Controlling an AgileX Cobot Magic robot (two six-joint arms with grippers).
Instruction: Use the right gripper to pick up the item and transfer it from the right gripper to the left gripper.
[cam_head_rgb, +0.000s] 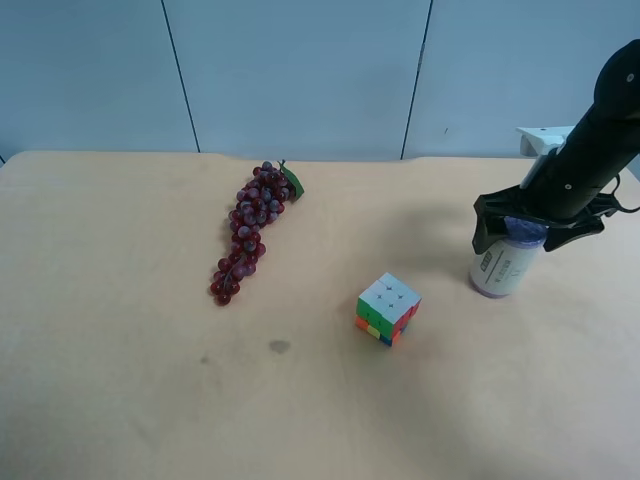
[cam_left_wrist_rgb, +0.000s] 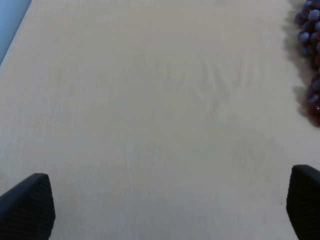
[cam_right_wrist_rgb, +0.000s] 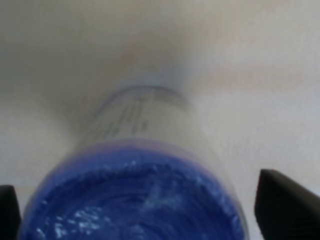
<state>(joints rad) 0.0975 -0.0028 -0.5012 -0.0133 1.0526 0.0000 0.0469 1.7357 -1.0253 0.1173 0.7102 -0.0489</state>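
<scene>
One can (cam_head_rgb: 505, 262), cream-white with a blue-purple top and base rim, stands upright near the table (cam_head_rgb: 120, 400) edge at the exterior high view's right, roughly midway between the far and near edges.

- Label: a block of dark print on the side, too small in the high view and too blurred in the right wrist view to read.
- Right gripper (cam_head_rgb: 515, 240): fingers straddle the can's top. The right wrist view shows the fit most closely: the blue lid fills the space between the fingertips (cam_right_wrist_rgb: 282, 202), with a thin strip of table showing beside one. Contact on the other side cannot be judged, and no firm hold is visible.
- Only the high view shows the can whole and the arm's white wrist block.
- Cube (cam_head_rgb: 388, 308): multicoloured, white face up, near the table's middle, well apart from the can.
- Grapes (cam_head_rgb: 248, 235): purple bunch with a green leaf, lying toward the far edge.
- Left gripper (cam_left_wrist_rgb: 165, 207): seen only in its own wrist view. Jaws wide, bare table between them, grapes at the frame's margin.
</scene>
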